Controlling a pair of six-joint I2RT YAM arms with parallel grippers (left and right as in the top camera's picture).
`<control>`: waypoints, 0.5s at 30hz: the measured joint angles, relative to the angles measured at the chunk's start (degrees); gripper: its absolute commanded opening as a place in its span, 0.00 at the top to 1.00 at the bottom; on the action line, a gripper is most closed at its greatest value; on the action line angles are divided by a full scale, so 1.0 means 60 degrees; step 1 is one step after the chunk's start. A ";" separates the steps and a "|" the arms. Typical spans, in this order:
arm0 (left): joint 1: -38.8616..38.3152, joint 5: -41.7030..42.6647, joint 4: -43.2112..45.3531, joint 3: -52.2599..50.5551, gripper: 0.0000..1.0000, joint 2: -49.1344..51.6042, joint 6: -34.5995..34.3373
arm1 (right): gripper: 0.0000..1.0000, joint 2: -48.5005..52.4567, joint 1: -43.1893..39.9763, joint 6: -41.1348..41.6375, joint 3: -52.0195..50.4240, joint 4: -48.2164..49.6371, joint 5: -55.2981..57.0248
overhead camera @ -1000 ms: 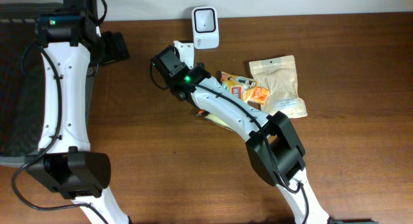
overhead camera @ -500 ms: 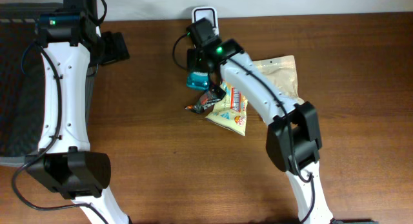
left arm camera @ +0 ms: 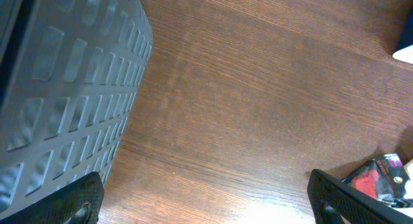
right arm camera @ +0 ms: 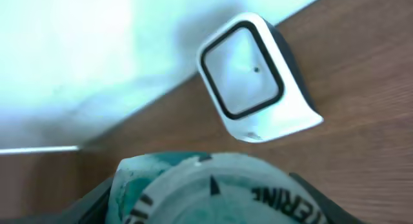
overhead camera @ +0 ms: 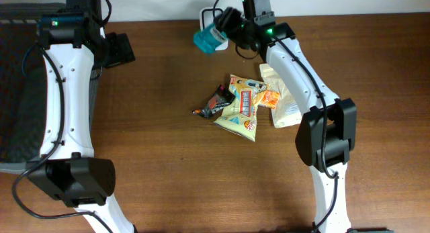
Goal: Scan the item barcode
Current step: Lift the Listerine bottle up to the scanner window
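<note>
My right arm does the work on the bench. My left fingers hang spread wide, well apart by the grey crate. My right fingers pinch the teal container at the back edge. The scanner stands just beyond it, window facing me. The container's round end faces my wrist, so I judge its long axis runs toward the scanner.
</note>
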 measured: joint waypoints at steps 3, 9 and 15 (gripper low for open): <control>0.0000 0.0000 0.0004 0.0000 0.01 0.0000 0.0000 | 0.40 0.0117 0.0011 0.1096 0.0004 0.0710 -0.0193; 0.0000 0.0000 -0.0004 0.0000 0.01 0.0000 0.0000 | 0.40 0.1122 -0.0004 0.3384 0.0029 0.2732 -0.1246; 0.0000 0.0000 0.0000 0.0000 0.01 0.0000 0.0000 | 0.40 0.1566 -0.0364 0.4750 0.0029 0.2874 -0.1654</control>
